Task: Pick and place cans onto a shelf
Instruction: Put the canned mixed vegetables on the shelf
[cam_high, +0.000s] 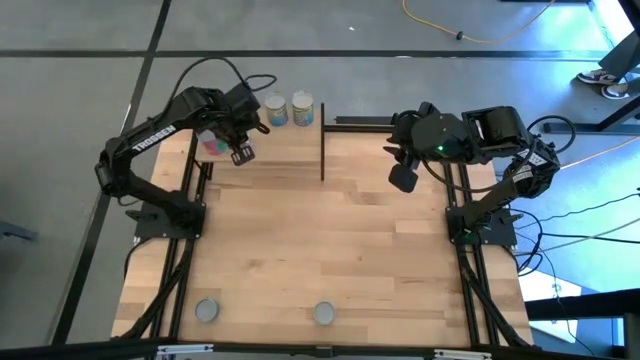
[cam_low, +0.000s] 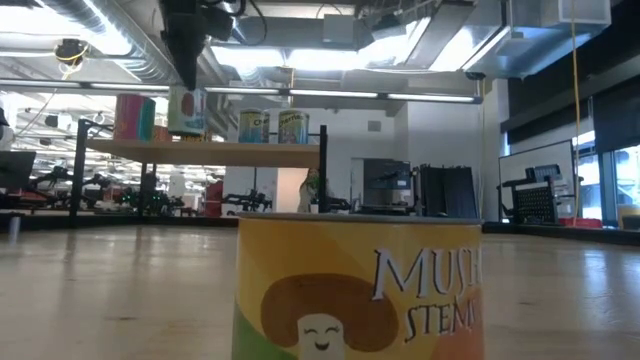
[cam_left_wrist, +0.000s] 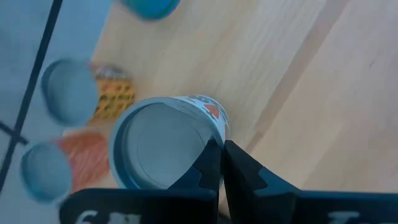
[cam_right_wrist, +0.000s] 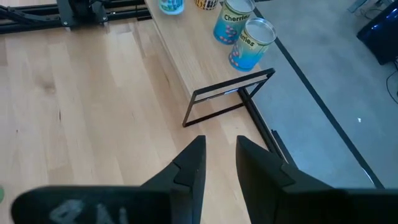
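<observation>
Pale wooden plank tabletop (cam_high: 330, 250) noted under bright ceiling strip lights (cam_low: 330, 60); raised light-wood shelf (cam_high: 290, 150) at 12 o'clock. Left gripper (cam_left_wrist: 221, 165) pinched shut beside a grey-topped can (cam_left_wrist: 165, 152); right gripper (cam_right_wrist: 221, 165) parted slightly, holding nothing.

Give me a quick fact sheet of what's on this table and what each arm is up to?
Shelf: far edge of the table
Cans on shelf: two side by side, more under the left arm
Cans on table: two at the near edge
Left end effector: shut, over the shelf's left part
Right end effector: open, empty, beside the shelf

Cans (cam_high: 274, 110): seven visible; shelf (cam_high: 300, 160): one; arms: two
</observation>
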